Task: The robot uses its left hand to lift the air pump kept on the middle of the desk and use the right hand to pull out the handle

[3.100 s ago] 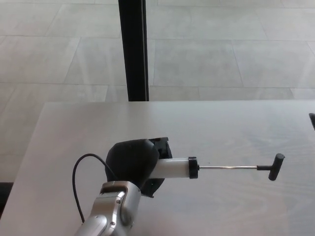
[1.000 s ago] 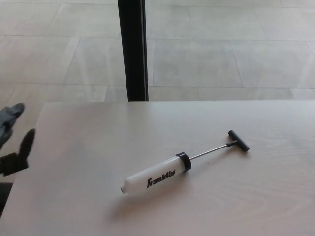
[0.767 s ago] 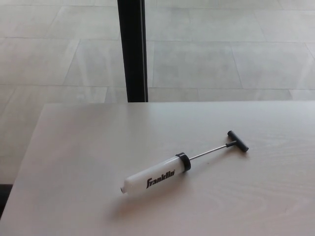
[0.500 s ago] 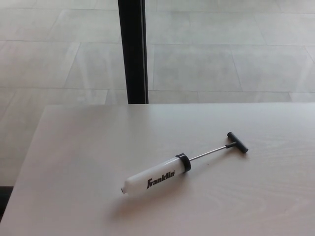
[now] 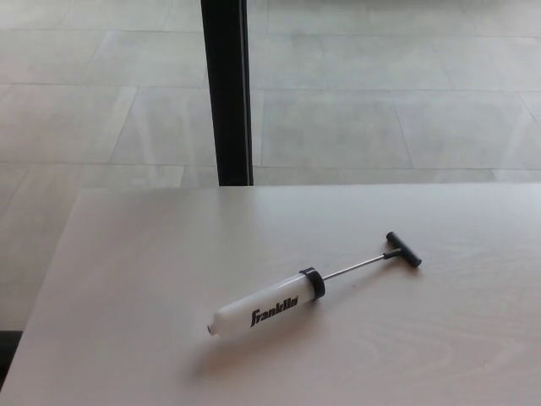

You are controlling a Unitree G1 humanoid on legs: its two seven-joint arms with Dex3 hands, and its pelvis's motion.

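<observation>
White air pump (image 5: 266, 308) flat on desk (image 5: 127, 279), handle (image 5: 403, 249) extended

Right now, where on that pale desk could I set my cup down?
Nearly anywhere: the pale wooden desk is bare left of and behind the white air pump, and right of its black T-handle. Only the middle strip along the pump is taken.

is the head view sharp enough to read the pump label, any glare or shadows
Head view: sharp; "Franklin" reads clearly on the air pump; soft, even light, no harsh glare on the desk; a faint shadow lies under the pump, toward the camera.
</observation>
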